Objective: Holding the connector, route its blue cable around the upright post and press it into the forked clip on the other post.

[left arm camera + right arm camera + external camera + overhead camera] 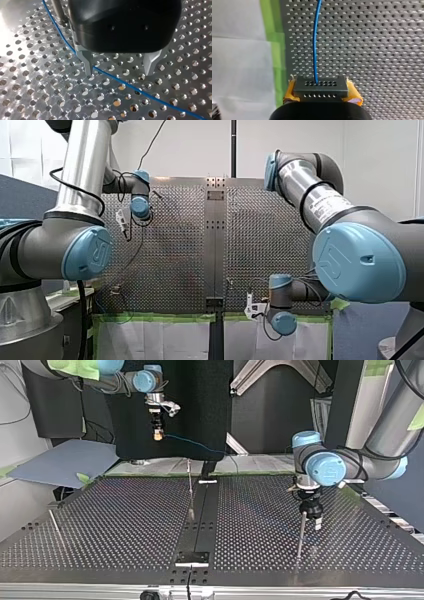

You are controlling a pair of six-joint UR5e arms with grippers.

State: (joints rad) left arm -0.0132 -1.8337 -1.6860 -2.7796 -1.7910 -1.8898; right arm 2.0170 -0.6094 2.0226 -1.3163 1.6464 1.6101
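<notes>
In my right claw (322, 94), a black (perforated) connector (321, 86).

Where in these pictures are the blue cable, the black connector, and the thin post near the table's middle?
blue cable (314, 42), right wrist view, mid-length.
connector (321, 88), right wrist view, holed face.
post (190, 490), top view, mid-shaft.

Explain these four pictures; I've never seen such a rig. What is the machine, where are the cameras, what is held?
Two robot arms work at a perforated metal table. One camera looks from behind the arms, one faces them from across the table, and one sits on each wrist. My right tool is shut on a black connector; a blue cable runs from it. My left tool is open, low over the table, with the cable lying under it. Thin posts stand on the table.
</notes>
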